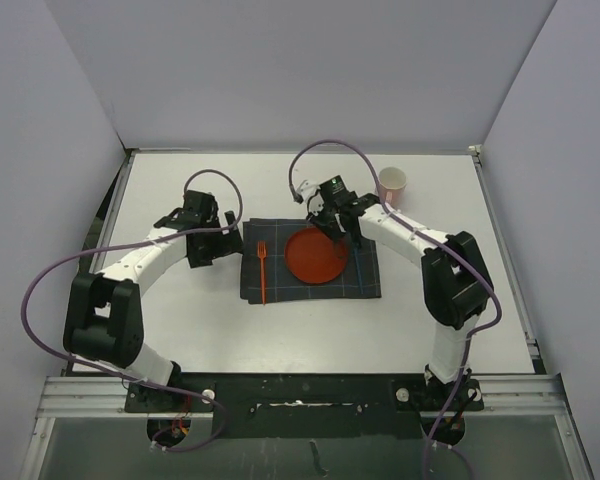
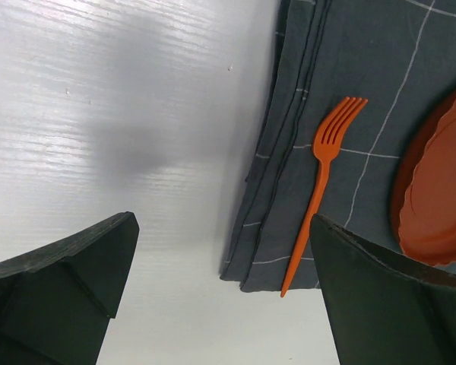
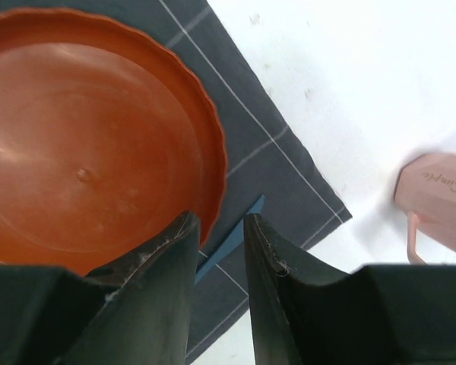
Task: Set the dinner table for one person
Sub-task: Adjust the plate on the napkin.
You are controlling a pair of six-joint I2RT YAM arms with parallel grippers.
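Right now your right hand (image 3: pixel 220 220) hovers over the far rim of the round orange plastic plate (image 3: pixel 91 152), its fingers parted only narrowly and pinching nothing you can see. Through the gap a thin blue strip (image 3: pixel 232 236) shows on the dark grid-lined cloth mat (image 3: pixel 285 182), too hidden to name. Your left hand (image 2: pixel 222 228) is spread wide and empty, above bare surface just beside the mat's left edge. Outward from there, the mat lies mid-way on the large flat white rectangular counter (image 1: pixel 180 330), with the plate near its centre and the orange plastic fork (image 2: pixel 319 198) to the plate's left. By the look of it you are well along: mat, plate and fork are placed. The pink cup (image 1: pixel 392 183) stands off the mat towards the far right corner, probably the piece left to bring in. The plate holds nothing; the cup's inside looks empty, though it shows small
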